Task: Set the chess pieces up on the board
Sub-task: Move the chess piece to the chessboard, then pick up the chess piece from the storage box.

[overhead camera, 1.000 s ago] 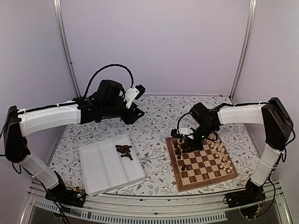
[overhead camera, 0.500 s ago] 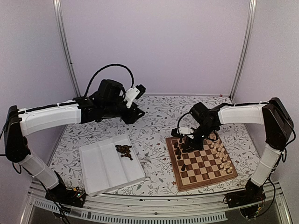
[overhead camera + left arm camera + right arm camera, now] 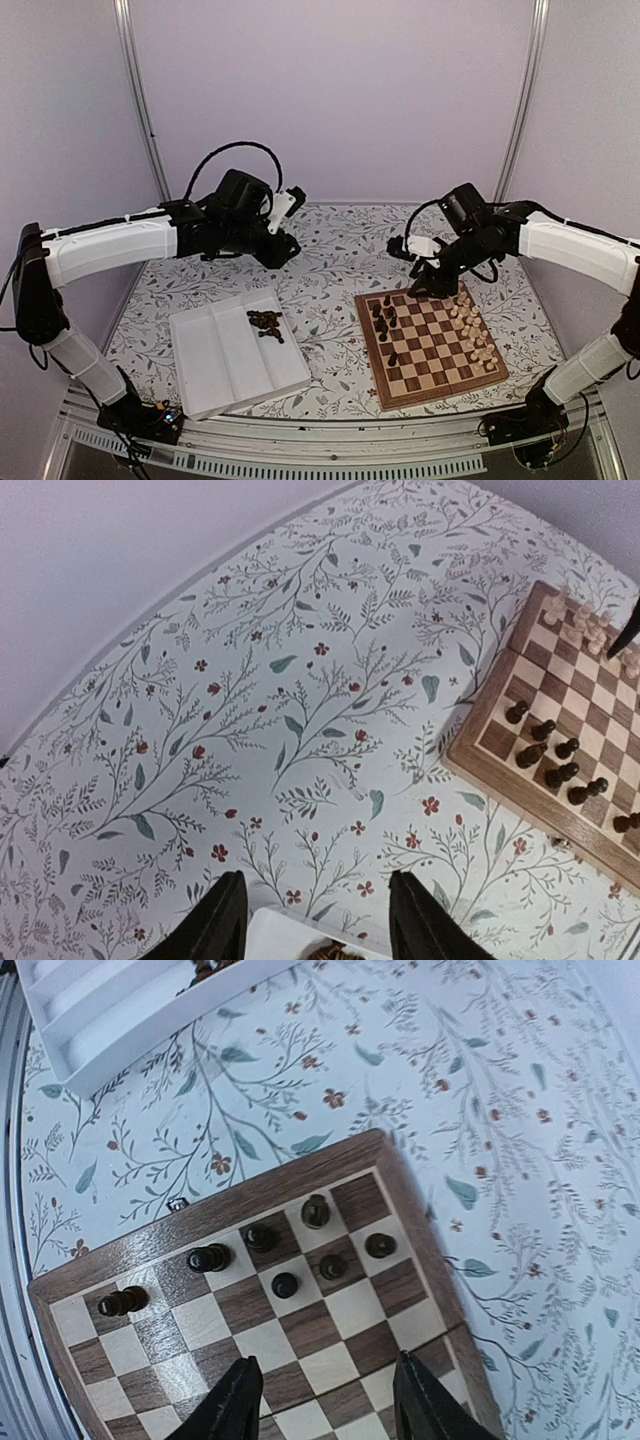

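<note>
Board [image 3: 441, 392]: right half of desk [image 3: 330, 250], set at slight angle. Dark chessmen [image 3: 385, 318]: few, standing on squares along board's left side, facing tray. Pale chessmen [image 3: 472, 330]: grouped along board's right side. Loose dark pieces [image 3: 265, 322]: small heap in far right part of white ridged tray [image 3: 225, 370], which lies left of board, apart from it. Right fingers [image 3: 235, 1405]: spread, nothing between them, above board's far edge. Left fingers [image 3: 222, 920]: spread, empty, raised over desk beyond tray, well apart from board.
</note>
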